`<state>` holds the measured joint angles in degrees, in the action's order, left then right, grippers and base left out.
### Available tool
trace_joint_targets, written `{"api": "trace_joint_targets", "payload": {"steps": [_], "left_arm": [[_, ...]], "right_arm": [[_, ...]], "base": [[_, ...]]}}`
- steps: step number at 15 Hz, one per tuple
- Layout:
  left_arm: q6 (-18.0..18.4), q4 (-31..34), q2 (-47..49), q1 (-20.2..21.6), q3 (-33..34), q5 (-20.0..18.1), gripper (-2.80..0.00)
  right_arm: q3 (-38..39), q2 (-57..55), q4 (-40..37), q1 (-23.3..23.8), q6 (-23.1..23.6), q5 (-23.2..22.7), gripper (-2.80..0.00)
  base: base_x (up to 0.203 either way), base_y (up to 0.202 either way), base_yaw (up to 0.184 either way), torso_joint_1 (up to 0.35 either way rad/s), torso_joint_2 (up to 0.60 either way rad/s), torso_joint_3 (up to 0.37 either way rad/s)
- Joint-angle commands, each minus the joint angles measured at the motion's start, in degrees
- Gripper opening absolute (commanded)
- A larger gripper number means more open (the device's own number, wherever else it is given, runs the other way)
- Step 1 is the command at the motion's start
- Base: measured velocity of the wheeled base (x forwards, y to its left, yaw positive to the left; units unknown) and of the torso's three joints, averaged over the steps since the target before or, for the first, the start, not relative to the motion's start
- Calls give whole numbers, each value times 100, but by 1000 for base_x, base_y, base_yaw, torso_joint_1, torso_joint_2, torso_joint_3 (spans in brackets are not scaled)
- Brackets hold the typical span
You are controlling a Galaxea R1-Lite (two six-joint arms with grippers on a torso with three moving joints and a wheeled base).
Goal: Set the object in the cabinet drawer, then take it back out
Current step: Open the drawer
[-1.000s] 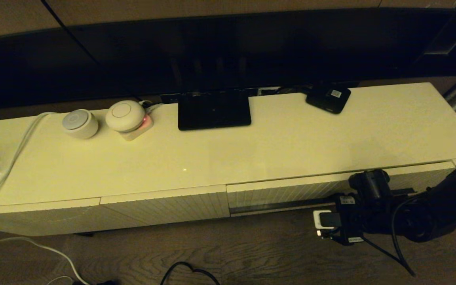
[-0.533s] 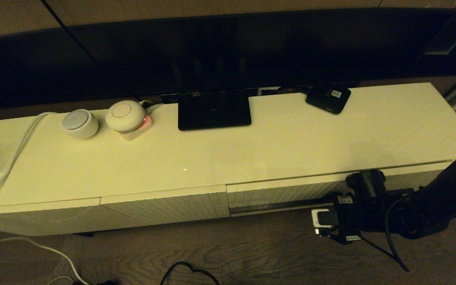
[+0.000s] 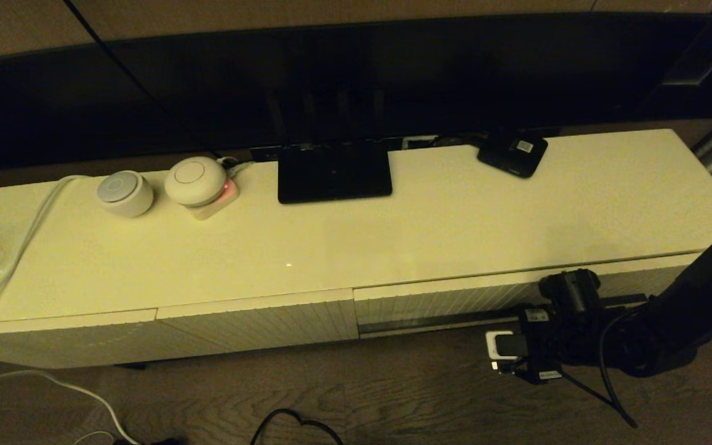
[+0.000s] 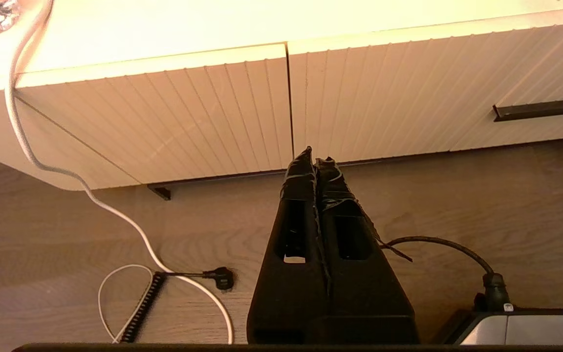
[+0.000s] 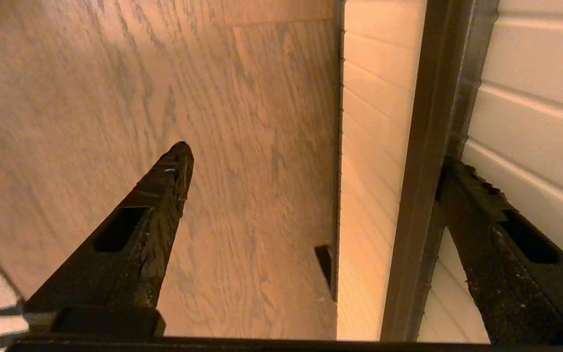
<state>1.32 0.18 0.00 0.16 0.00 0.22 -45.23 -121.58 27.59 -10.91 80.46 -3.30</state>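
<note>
The black folding umbrella shows in no view. The cabinet drawer [image 3: 455,300] is the wide ribbed cream front on the right, and it sits flush with the shorter front beside it. My right gripper [image 3: 541,334] is open at the drawer's long dark handle slot [image 3: 430,322]. In the right wrist view, the right gripper [image 5: 315,156] has one finger [image 5: 164,195] over the wooden floor. The other finger [image 5: 496,220] is tucked behind the dark handle bar [image 5: 423,146]. My left gripper [image 4: 314,156] hangs shut and empty low before the cabinet, facing the seam between the fronts.
On the cabinet top [image 3: 455,228] lie a flat black stand [image 3: 334,172], a small black box with a white label [image 3: 512,152], two round white devices [image 3: 125,193] and a white cable [image 3: 16,247]. More cables [image 4: 184,278] trail on the wooden floor.
The right wrist has barely moved at the drawer handle. The drawer front has not visibly moved.
</note>
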Motion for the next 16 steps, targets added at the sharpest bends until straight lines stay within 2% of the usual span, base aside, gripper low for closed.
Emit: {"api": "trace_joint_targets", "payload": {"steps": [1,16], "left_arm": [[0,-1,0,2,18,4,-280],[0,-1,0,2,18,4,-280]], "right_arm": [[268,-70,127,-4,40,-38,0],[2187,632,1020,-142,67,-346,0]], "base": [[0,0,0,0,0,0],[0,0,0,0,0,0]]}}
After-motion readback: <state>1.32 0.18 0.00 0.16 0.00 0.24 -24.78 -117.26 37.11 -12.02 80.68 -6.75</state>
